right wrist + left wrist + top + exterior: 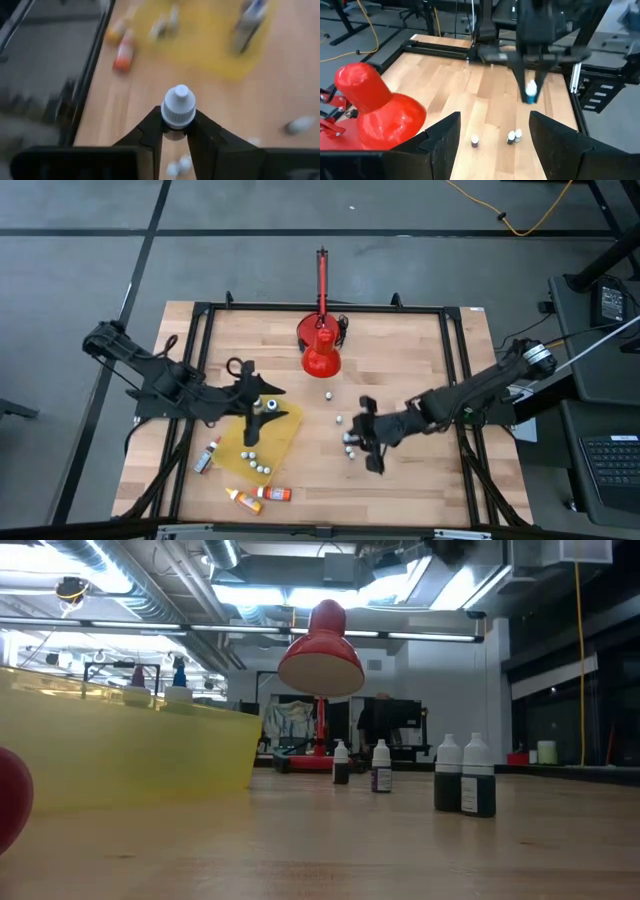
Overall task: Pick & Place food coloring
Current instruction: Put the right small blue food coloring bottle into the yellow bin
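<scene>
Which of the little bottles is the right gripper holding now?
The white-capped bottle pinched between the right gripper fingers, lifted off the table; the other bottles stand or lie untouched.

I saw a pale wood-plank counter point(400, 360) with a satin sheen, a glossy red plastic cone point(375, 110), and a ribbed white plastic bottle cap point(178, 106).

high: straight down on table point(400, 480) | low: level at tabletop | wrists: close, forward | shared: red lamp point(321, 355)
</scene>
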Controlling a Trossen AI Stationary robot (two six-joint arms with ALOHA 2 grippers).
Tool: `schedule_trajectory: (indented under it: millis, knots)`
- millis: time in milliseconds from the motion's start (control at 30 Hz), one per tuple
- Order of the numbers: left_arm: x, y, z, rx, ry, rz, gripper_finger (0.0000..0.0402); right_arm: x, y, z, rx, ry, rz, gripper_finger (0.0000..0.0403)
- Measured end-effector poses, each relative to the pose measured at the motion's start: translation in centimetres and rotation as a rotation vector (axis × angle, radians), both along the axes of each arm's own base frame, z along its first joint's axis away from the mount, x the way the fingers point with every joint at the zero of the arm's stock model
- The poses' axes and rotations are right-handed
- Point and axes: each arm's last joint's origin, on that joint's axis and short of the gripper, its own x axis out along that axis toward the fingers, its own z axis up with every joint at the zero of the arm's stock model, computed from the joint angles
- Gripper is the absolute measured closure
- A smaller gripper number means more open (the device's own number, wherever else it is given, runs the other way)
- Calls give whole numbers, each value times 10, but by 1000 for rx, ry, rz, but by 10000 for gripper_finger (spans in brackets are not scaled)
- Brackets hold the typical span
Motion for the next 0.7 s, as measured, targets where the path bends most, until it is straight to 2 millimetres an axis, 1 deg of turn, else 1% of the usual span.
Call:
schedule_trajectory:
  millis: [67,133,233,300,400,467,600,700]
  knots:
    - [5,-3,5,10,18,-1,171,5,-5,25,-13,-52,-51,330]
    - [10,-6,11,24,26,-5,171,10,-11,46,-29,-98,-91,330]
    - [16,-9,19,55,23,-16,171,15,-21,72,-36,-173,-130,328]
    - [20,-10,24,67,12,-15,171,18,-29,86,-37,-210,-149,329]
    - [26,-10,29,70,5,-8,171,27,-39,98,-47,-239,-175,332]
    - [29,-9,32,67,-2,-1,171,37,-44,102,-64,-245,-177,332]
    - [32,-7,36,69,-10,10,171,61,-44,108,-99,-244,-137,328]
    - [34,-4,37,52,-12,22,171,78,-42,107,-135,-202,-120,329]
